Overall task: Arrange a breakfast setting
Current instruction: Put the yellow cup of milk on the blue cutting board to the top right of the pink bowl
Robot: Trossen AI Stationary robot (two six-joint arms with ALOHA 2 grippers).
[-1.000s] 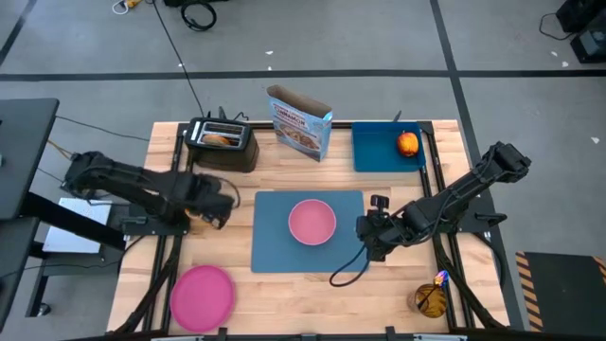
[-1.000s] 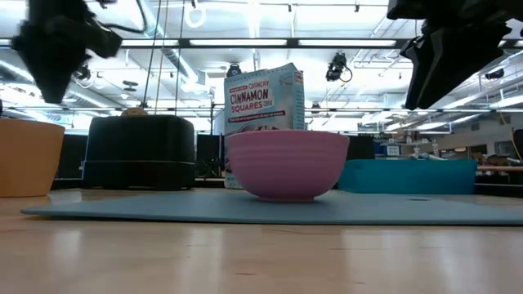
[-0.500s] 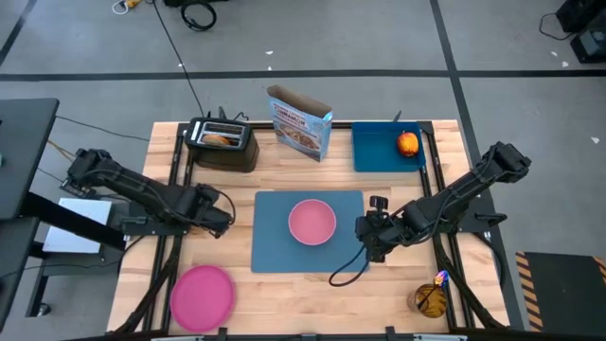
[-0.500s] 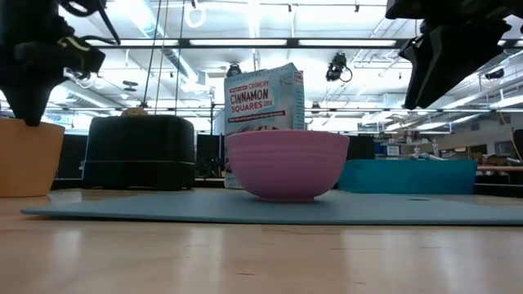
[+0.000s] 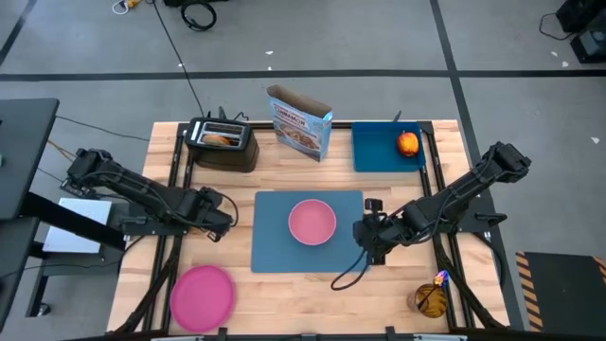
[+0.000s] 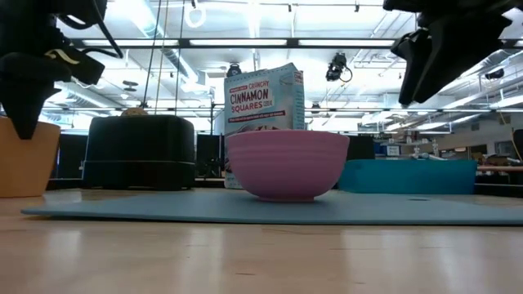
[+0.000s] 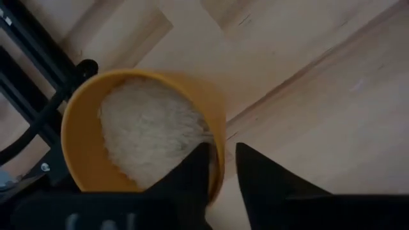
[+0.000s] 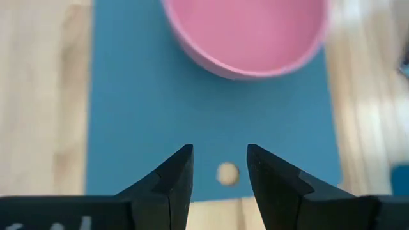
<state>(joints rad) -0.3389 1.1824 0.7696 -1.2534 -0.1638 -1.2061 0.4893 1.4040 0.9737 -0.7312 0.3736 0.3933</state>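
- High view, change: your left gripper (image 5: 213,210) has lowered a little at the left side of the worktop (image 5: 284,180), just off the left edge of the blue placemat (image 5: 275,248). The right gripper (image 5: 365,233) has crept slightly inward over the placemat's right edge.
- High view, stock:
  - The pink bowl (image 5: 311,222) is already seated mid-placemat.
  - The pink plate (image 5: 202,296) is at the near-left corner, off the mat.
  - The apple (image 5: 407,143) is in the blue tray (image 5: 379,152) at the back right.
  - The spoon (image 5: 439,280) stands in a container at the near right.
  - The tan cup does not show here, being under the left gripper.
- Low view: the left gripper (image 6: 29,98) hangs directly above the tan cup (image 6: 29,159) at the far left. The bowl (image 6: 287,163) rests on the placemat (image 6: 245,208) in front of the cereal box (image 6: 263,98). The right gripper (image 6: 425,73) is high at the upper right, clear of the bowl.
- Left wrist view: the left gripper (image 7: 222,148) has its fingers narrowly parted astride the cup (image 7: 83,160) wall, one inside the rim and one outside. No squeeze on the wall is evident yet.
- Reading: you appear to have committed to the cup as the next item, so the descent has put the grasp one closure away.
- Right wrist view: the right gripper (image 8: 218,150) has its fingers spread and empty above bare placemat (image 8: 128,128). The bowl (image 8: 246,32) lies ahead of them, well apart.
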